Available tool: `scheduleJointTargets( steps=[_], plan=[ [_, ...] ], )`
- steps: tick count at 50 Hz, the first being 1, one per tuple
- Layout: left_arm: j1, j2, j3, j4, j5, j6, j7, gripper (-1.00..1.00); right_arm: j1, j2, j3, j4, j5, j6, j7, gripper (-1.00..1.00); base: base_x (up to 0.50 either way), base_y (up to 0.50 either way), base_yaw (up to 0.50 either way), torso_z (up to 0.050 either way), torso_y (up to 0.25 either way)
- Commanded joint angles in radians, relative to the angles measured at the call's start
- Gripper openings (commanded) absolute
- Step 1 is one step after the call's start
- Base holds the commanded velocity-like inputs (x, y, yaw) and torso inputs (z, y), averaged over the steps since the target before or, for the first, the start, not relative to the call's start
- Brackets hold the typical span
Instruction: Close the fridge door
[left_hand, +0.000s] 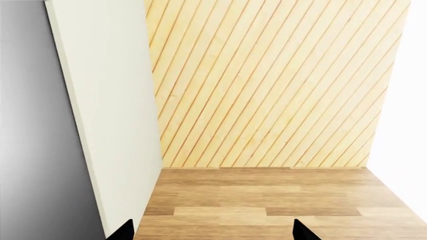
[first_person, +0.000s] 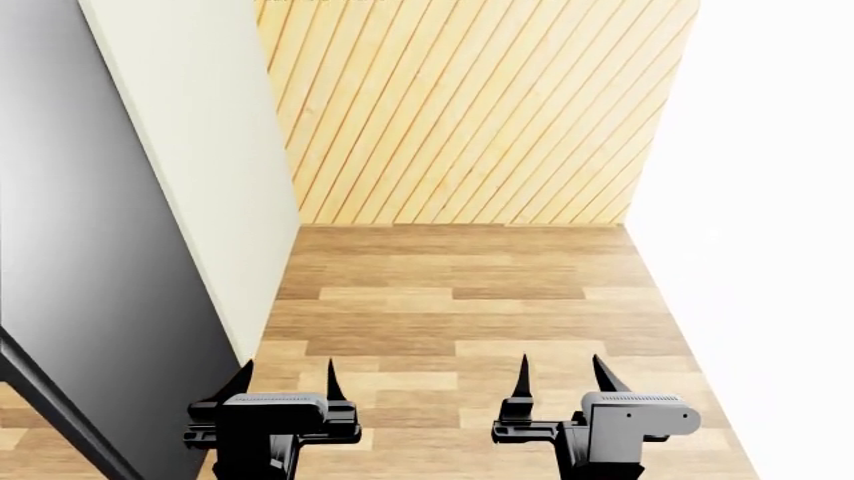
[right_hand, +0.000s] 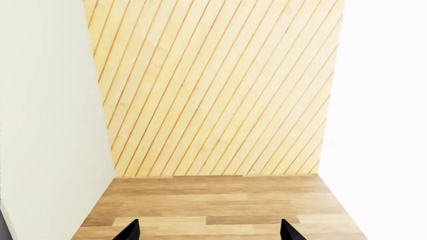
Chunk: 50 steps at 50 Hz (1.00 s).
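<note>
- Fridge door (first_person: 200, 190): ajar, cream face just beside left gripper (first_person: 283, 382), placed for a push.
- Left gripper: jaws spread, empty.
- Right gripper (first_person: 558, 375): jaws spread, empty, apart from the door.

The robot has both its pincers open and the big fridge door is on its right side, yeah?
Not quite. Both pincers, left and right, are open, but the fridge door stands on the robot's left side, not its right. The head view shows it beside the left pincer.
</note>
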Motion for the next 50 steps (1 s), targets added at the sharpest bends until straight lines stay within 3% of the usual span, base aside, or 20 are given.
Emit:
scheduleJointTargets(
  steps=[1, 50],
  plan=[
    [-0.001, -0.008, 0.009, 0.001, -0.009, 0.001, -0.008, 1.00, 0.002, 0.007, -0.010, 0.001, 0.007, 0.000, 0.010, 1.00, 0.50, 0.00, 0.00, 0.000, 0.000],
    [-0.005, -0.036, 0.043, -0.004, -0.036, 0.009, -0.036, 1.00, 0.007, 0.034, -0.043, 0.002, 0.036, -0.009, 0.039, 1.00, 0.50, 0.00, 0.00, 0.000, 0.001]
  ],
)
